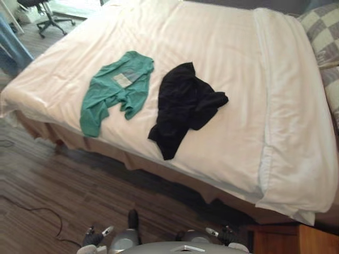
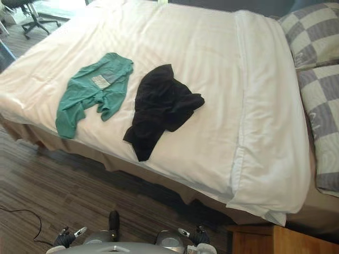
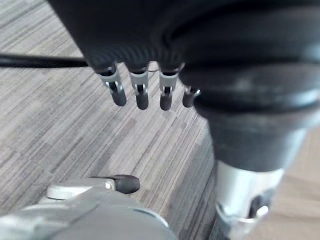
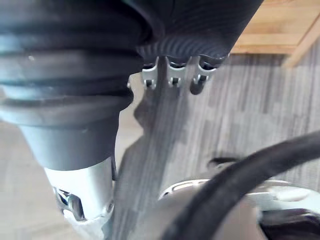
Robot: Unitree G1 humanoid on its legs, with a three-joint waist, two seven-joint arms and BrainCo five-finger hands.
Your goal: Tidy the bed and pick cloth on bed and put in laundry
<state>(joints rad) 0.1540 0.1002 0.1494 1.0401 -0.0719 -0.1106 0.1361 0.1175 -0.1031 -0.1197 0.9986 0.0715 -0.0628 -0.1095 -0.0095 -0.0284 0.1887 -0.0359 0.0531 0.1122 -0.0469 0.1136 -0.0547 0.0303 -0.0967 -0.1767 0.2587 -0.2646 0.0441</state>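
Observation:
A green shirt (image 1: 116, 90) lies crumpled on the near left part of the white bed (image 1: 222, 47). Just to its right lies a black cloth (image 1: 183, 106), also crumpled, one end reaching the bed's front edge. Both garments rest apart from each other. My left hand (image 1: 94, 236) hangs low over the wooden floor, well short of the bed; its fingers (image 3: 140, 92) point down, relaxed, and hold nothing. My right hand (image 1: 225, 234) hangs the same way on the other side, its fingers (image 4: 172, 77) loose and empty.
Checked pillows (image 1: 323, 32) lie at the bed's right end. A wooden nightstand (image 1: 294, 238) stands at the lower right, beside the bed's corner. An office chair (image 1: 50, 16) stands at the far left. Wooden floor (image 1: 63, 180) stretches between me and the bed.

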